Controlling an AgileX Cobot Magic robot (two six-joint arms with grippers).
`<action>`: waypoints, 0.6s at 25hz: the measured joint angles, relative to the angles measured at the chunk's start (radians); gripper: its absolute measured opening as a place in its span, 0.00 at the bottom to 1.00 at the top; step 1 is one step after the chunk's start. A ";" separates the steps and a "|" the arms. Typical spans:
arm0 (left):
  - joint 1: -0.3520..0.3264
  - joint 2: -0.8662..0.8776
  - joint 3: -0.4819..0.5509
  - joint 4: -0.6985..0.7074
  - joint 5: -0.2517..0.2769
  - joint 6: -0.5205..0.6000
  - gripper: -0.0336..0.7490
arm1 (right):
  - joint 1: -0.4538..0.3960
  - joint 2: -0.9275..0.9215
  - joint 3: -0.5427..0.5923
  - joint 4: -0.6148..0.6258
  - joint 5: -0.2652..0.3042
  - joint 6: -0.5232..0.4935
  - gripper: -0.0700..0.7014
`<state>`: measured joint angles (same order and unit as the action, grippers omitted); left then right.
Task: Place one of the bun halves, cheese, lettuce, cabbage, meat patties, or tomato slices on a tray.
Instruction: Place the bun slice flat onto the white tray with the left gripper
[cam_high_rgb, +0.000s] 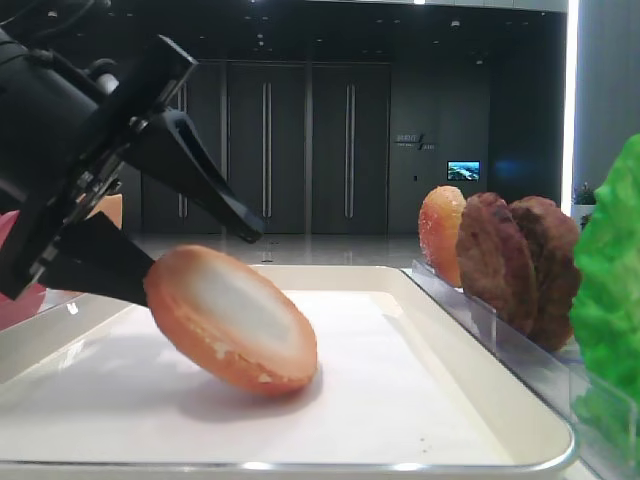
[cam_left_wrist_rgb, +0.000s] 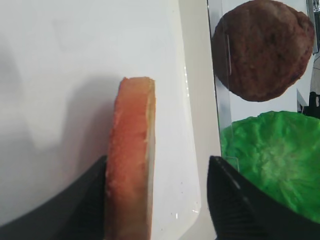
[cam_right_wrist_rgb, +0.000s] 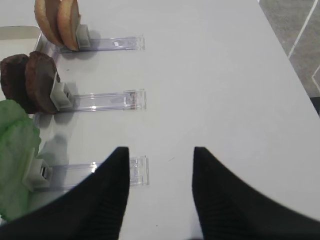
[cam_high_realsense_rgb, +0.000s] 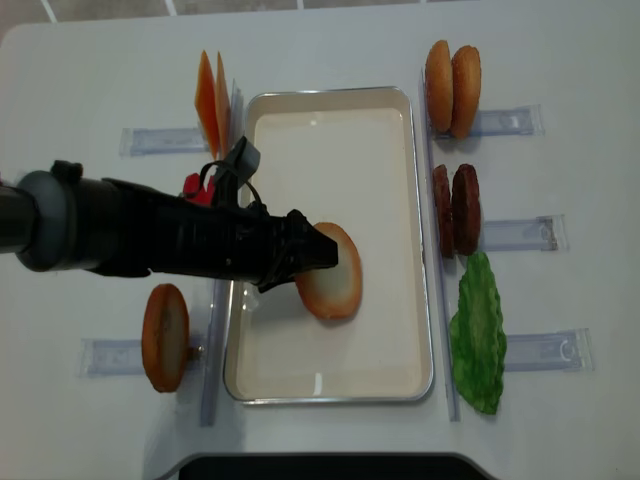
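**Bun half tilted on tray, left pincer spread wide around it**

Bun half (cam_high_rgb: 232, 318) sits on the tray (cam_high_realsense_rgb: 330, 110), near the middle, leaning on its edge with the pale flat face turned up and right. The left gripper (cam_high_rgb: 200, 250) has its jaws wide apart: in the left wrist view one finger touches the bun's orange crust side, the other stands clear of the flat face. So the bun lies between the fingers, not clamped.

Bun: round disc, golden-orange rim, whitish matte face. Tray: cream-white, shallow, rounded corners, glossy raised rim, flat bare bottom.

Right of the tray, upright in clear plastic holders: two meat patties (cam_high_realsense_rgb: 455, 208), dark brown, rough and lumpy; lettuce (cam_high_realsense_rgb: 478, 335) nearer, bright green, crinkled; two more buns (cam_high_realsense_rgb: 452, 88) farther. Left of the tray: cheese (cam_high_realsense_rgb: 210, 105), thin orange squares, and another bun (cam_high_realsense_rgb: 165, 337).

Right gripper (cam_right_wrist_rgb: 160, 192) hovers over bare table, black ribbed fingers spread, holding nothing.
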<state>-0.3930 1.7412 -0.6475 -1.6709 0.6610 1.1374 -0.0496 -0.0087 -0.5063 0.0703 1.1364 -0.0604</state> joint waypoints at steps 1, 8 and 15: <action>0.000 0.000 0.000 0.005 0.000 -0.010 0.61 | 0.000 0.000 0.000 0.000 0.000 0.000 0.47; 0.000 0.000 -0.006 0.090 -0.003 -0.100 0.62 | 0.000 0.000 0.000 0.000 0.000 0.000 0.47; 0.000 -0.003 -0.067 0.329 -0.036 -0.338 0.62 | 0.000 0.000 0.000 0.000 0.000 0.000 0.47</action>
<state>-0.3930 1.7381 -0.7148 -1.3417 0.6252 0.7997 -0.0496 -0.0087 -0.5063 0.0703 1.1364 -0.0604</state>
